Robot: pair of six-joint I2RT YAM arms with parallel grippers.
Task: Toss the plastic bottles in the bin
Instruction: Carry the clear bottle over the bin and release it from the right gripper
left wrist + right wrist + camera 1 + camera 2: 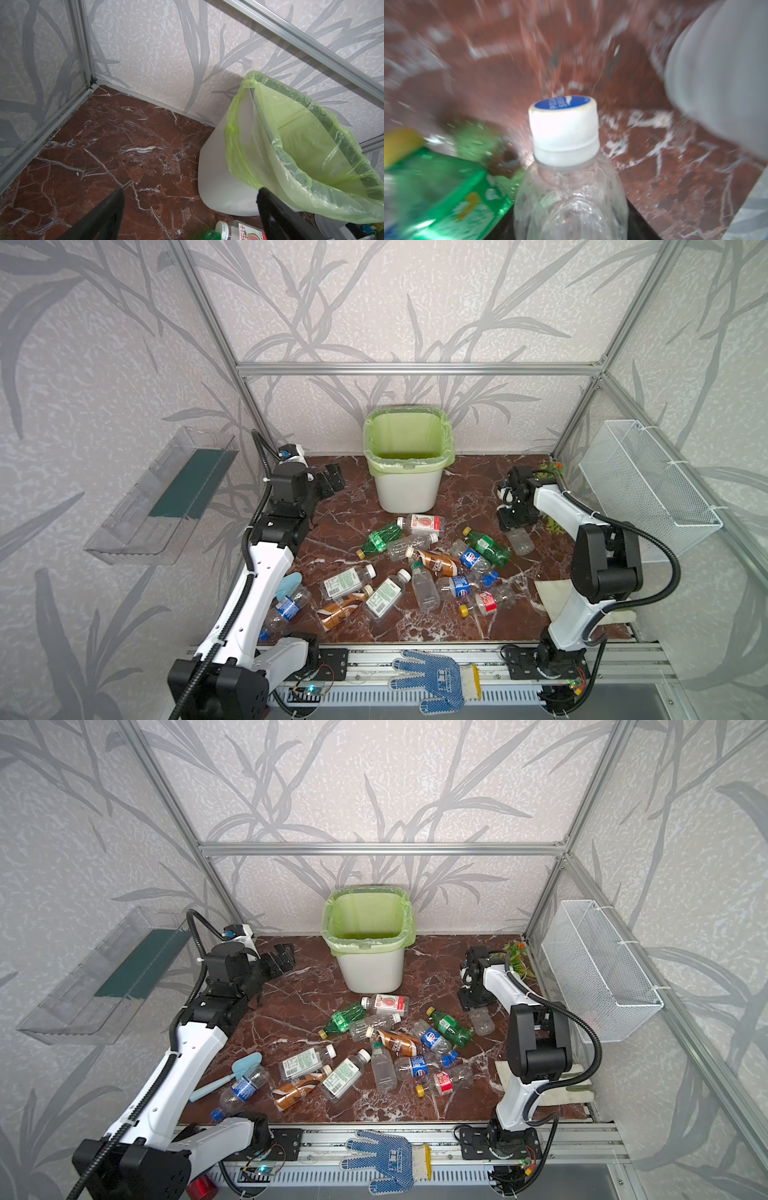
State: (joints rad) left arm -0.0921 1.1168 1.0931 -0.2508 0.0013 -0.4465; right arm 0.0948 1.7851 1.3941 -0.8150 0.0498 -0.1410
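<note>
Right gripper [514, 524] pinched the clear bottle [521, 542] down near the tabletop [457, 497], right of the bin [409, 497], left gripper [191, 190] spread wide and empty; best call looked like lifting above the rim, then releasing over centre.

I see the tabletop [353, 506] as polished red-brown marble with white veins, quite glossy. The bin [409, 493] is matt white plastic; its liner bag [405, 435] is thin, wrinkled, translucent green film. The clear bottle [571, 197] is thin transparent plastic with a matt white cap [563, 128]. The basket [648, 485] is white wire mesh, the glove [432, 676] knitted cloth.
</note>
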